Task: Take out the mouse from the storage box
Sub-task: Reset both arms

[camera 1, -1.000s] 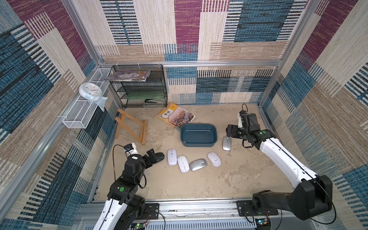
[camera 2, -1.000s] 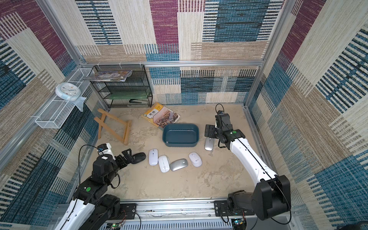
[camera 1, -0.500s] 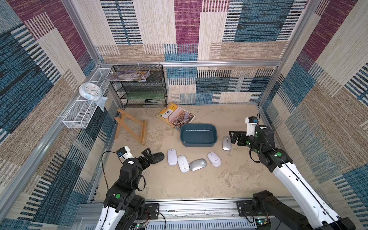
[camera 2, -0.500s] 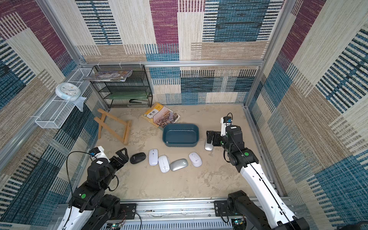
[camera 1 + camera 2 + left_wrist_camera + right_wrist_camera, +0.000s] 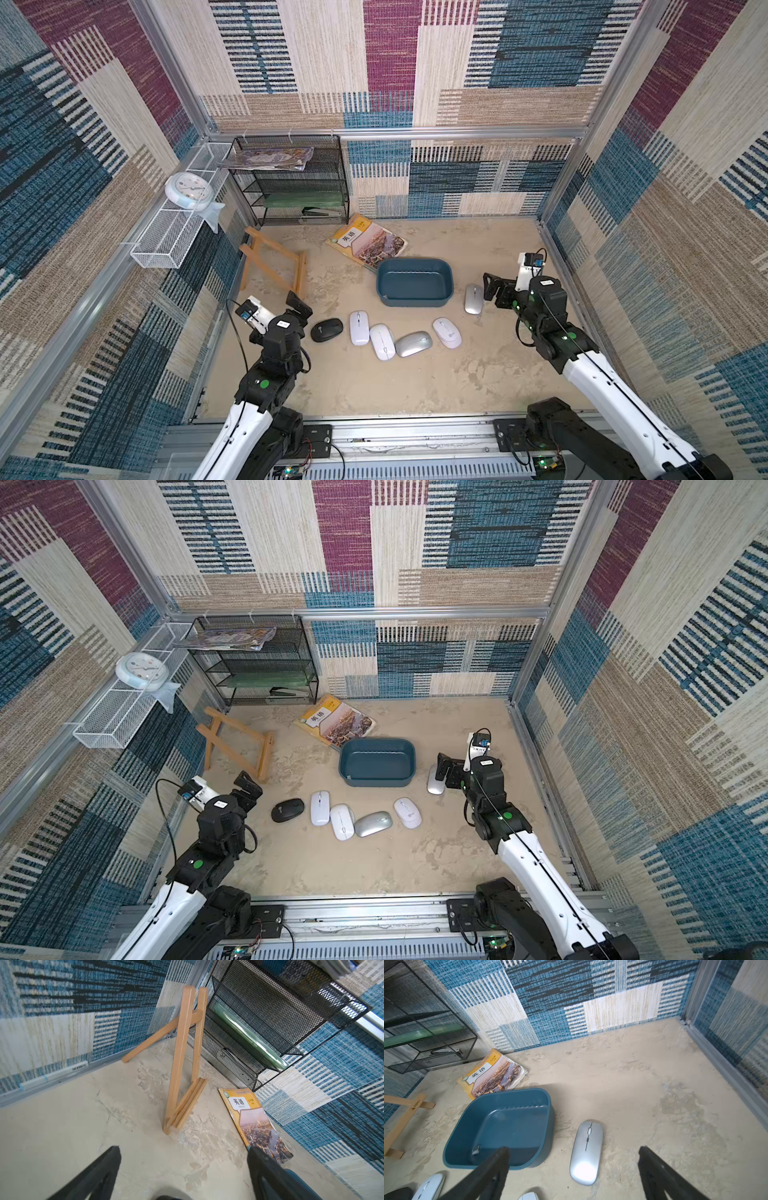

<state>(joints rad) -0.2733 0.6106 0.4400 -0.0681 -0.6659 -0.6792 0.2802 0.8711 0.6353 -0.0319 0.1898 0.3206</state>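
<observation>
The teal storage box [image 5: 413, 282] [image 5: 377, 762] [image 5: 500, 1126] sits mid-table and holds no mouse, only a small dark dongle [image 5: 476, 1149]. A silver mouse [image 5: 473, 298] [image 5: 436, 780] [image 5: 586, 1152] lies on the table just right of the box. In front of the box lie several mice in a row: black [image 5: 327, 329], white [image 5: 359, 327], white [image 5: 382, 341], silver [image 5: 413, 343], white [image 5: 446, 332]. My right gripper [image 5: 492, 291] [image 5: 573, 1148] is open and empty, just right of the silver mouse. My left gripper [image 5: 299, 307] [image 5: 184, 1148] is open and empty, left of the black mouse.
A textbook [image 5: 365, 243] lies behind the box, its corner under the rim. A wooden easel [image 5: 274, 266] stands at the back left, a black mesh rack [image 5: 291, 187] behind it. A white wire basket [image 5: 166, 237] with a clock [image 5: 189, 193] hangs on the left wall.
My right gripper has drawn back to the right from the silver mouse, which stays beside the box. My left gripper has pulled back left from the black mouse.
</observation>
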